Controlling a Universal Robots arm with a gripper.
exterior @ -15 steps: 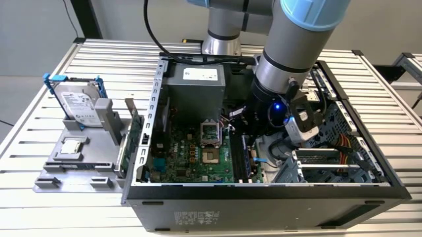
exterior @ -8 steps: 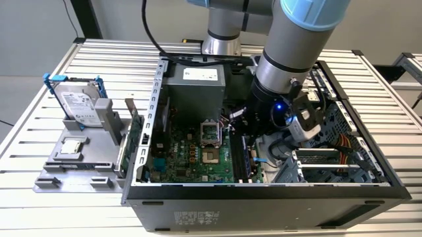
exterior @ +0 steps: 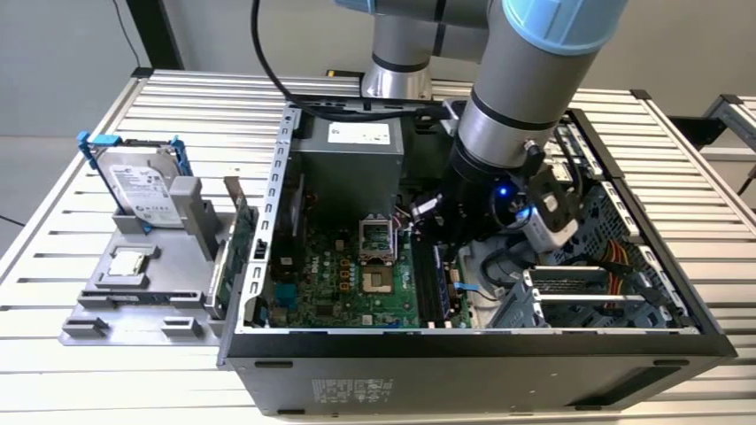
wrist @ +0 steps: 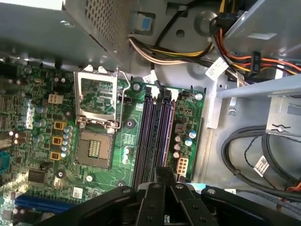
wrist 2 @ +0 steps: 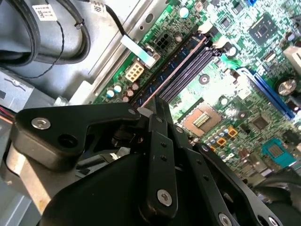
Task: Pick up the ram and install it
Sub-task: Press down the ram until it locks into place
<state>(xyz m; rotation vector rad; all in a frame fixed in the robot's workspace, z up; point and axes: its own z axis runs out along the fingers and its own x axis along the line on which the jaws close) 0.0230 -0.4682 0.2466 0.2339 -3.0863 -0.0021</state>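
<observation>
The black metal claw (wrist 2: 149, 112) has its flat fingers nearly closed on the middle of the thin blue-green ram stick (wrist 2: 174, 73), which stands edge-up along the long dark slots (wrist: 149, 136) of the green motherboard (wrist: 42, 141).

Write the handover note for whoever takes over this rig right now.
Gripper: inside the open computer case, low over the motherboard's memory slots, shut on the ram.
Ram: on edge in the gripper, lined up along the slots, at or in one of them.
Done: ram picked up and brought to the slots.
Left: installing is not confirmed. The pictures do not show whether the ram is pressed fully home or whether the slot's end clips have closed.
Also: hard drive and green expansion card stand in the holder outside the case, on the exterior view's left.
</observation>
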